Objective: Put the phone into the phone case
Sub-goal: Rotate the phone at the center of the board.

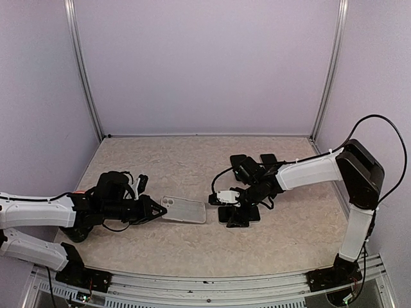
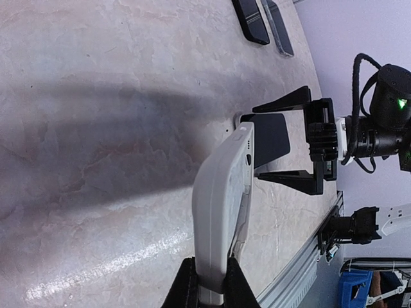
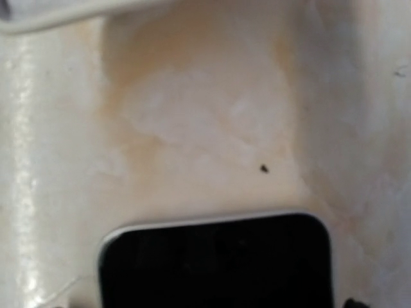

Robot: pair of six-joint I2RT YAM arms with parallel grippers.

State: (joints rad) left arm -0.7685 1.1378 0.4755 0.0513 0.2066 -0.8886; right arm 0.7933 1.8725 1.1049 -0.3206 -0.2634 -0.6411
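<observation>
The clear phone case (image 1: 184,209) lies left of centre, and my left gripper (image 1: 153,210) is shut on its near end. In the left wrist view the case (image 2: 221,192) is seen edge-on between the black fingertips (image 2: 186,289). The black phone (image 1: 252,214) lies flat just to the right of the case. My right gripper (image 1: 235,212) hangs over it, open. From the left wrist view its two fingers (image 2: 282,101) straddle the phone (image 2: 270,138) with small gaps on both sides. The right wrist view shows the phone's end (image 3: 215,263) and a corner of the case (image 3: 51,13).
Two more dark flat items (image 1: 268,159) lie side by side at the back right, behind the right arm; the left wrist view shows them as a black slab (image 2: 250,22) and a thinner one (image 2: 279,29). The table's metal front rail (image 1: 212,282) runs close by.
</observation>
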